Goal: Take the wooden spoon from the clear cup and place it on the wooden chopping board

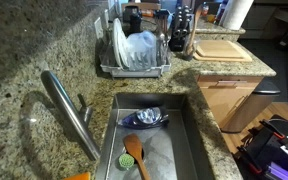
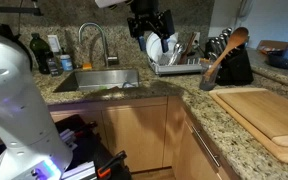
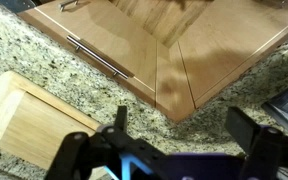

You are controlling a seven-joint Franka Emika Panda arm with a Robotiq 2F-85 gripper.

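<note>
The wooden chopping board [image 2: 269, 118] lies flat on the granite counter and shows in both exterior views [image 1: 224, 49] and at the left of the wrist view [image 3: 24, 115]. A wooden spoon [image 2: 227, 52] leans up in front of the dark utensil block [image 2: 234, 68]. Its lower end sits where the clear cup [image 2: 208, 82] stands, though the cup is hard to make out. My gripper [image 2: 149, 33] hangs high above the counter near the dish rack, apart from spoon and board. In the wrist view its fingers [image 3: 184, 135] are spread wide with only granite between them.
A dish rack [image 1: 134, 55] with plates stands behind the sink [image 1: 189, 130]. The sink holds an orange-brown spoon [image 1: 136, 155], a green utensil and a dark blue, shiny packet-like object. A faucet [image 1: 69, 110] rises beside it. Cabinet fronts [image 3: 174, 50] lie below the counter corner.
</note>
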